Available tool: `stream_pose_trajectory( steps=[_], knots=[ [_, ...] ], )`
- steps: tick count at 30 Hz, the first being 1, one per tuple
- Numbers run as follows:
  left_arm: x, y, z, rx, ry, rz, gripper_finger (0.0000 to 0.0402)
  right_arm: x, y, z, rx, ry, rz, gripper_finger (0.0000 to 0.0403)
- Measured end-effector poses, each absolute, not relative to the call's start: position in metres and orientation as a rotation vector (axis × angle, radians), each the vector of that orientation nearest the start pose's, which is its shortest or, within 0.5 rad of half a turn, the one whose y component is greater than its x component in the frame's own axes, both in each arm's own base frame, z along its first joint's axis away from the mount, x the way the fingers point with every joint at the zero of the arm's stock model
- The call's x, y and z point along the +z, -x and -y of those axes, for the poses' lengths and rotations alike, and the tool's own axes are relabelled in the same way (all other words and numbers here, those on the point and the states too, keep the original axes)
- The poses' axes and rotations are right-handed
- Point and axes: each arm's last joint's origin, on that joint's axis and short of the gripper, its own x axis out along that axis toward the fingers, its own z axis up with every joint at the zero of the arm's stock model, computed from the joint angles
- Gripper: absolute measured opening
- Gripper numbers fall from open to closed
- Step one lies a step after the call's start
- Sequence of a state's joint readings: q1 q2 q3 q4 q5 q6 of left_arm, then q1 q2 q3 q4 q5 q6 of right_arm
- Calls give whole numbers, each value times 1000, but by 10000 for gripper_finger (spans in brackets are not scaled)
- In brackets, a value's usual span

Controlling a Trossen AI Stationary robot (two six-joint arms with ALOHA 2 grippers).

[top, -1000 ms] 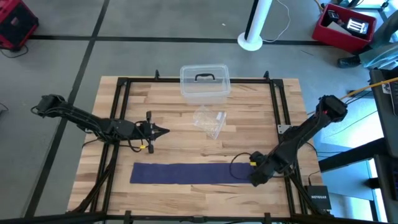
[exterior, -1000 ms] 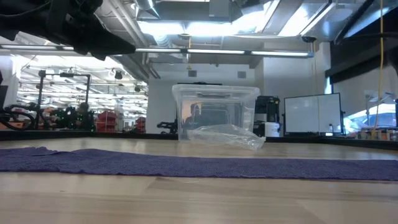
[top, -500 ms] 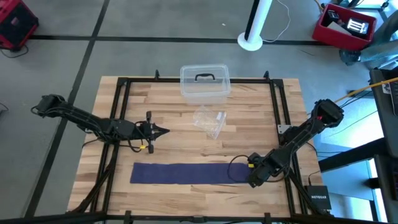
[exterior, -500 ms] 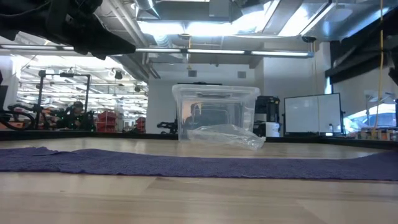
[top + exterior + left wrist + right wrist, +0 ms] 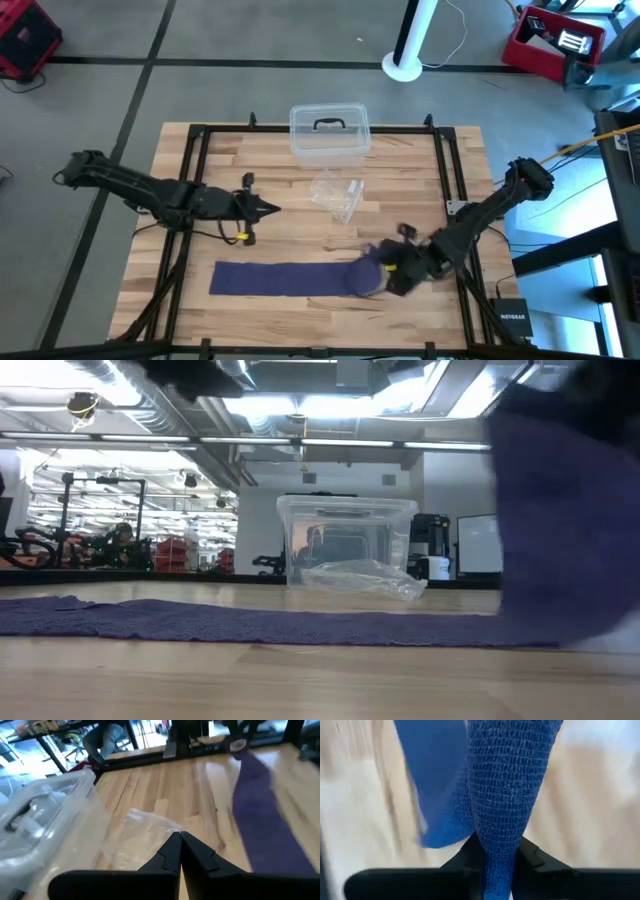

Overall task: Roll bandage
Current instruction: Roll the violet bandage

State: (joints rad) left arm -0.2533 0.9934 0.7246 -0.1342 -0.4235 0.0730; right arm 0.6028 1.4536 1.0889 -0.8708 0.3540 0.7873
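Wood table (image 5: pixel 300 190): right gripper (image 5: pixel 385 272) jaws clamp bandage (image 5: pixel 290 277) end, lifted; left gripper (image 5: pixel 268 209) jaws clenched, empty.

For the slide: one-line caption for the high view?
Right gripper pinches and lifts the bandage's right end; the shut left gripper waits above it.

Even, bright light is cast from ceiling strip lamps (image 5: pixel 330 405), seen glaring in the low view. Only faint shadows are thrown on the pale wooden counter (image 5: pixel 290 230). The dark blue-purple fabric bandage (image 5: pixel 560 530) is smeared by motion blur close to the lens, and the wrist views are softened.
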Motion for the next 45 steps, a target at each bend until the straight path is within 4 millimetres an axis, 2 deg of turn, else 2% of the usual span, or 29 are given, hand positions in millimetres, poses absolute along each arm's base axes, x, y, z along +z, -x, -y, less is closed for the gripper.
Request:
stream_pose_trajectory(
  steps=[4,7,11,15,18,21,26,32,38,45],
  knots=[
    [286,-234,45,131,-219,-390,1,252,-260,-108,-221,-30,-991,51],
    [281,-249,44,139,-222,-413,1,254,-276,-84,-175,72,-955,51],
    [279,-271,33,197,-173,-418,6,254,-290,-60,-118,164,-899,51],
    [288,-295,21,125,-89,-441,42,251,-295,-46,-76,173,-892,51],
    [292,-313,20,38,-43,-456,83,251,-295,-44,-67,171,-900,51],
    [286,-331,22,4,-48,-493,119,251,-295,-44,-46,168,-900,51],
    [279,-350,29,-18,-100,-519,147,250,-294,-46,2,154,-914,51],
    [279,-349,43,-26,-208,-524,150,250,-294,-48,106,142,-913,51],
    [280,-352,48,-33,-346,-491,150,250,-294,-50,173,180,-905,51],
    [287,-353,51,-26,-379,-426,150,249,-293,-51,253,214,-918,51]
  ],
)
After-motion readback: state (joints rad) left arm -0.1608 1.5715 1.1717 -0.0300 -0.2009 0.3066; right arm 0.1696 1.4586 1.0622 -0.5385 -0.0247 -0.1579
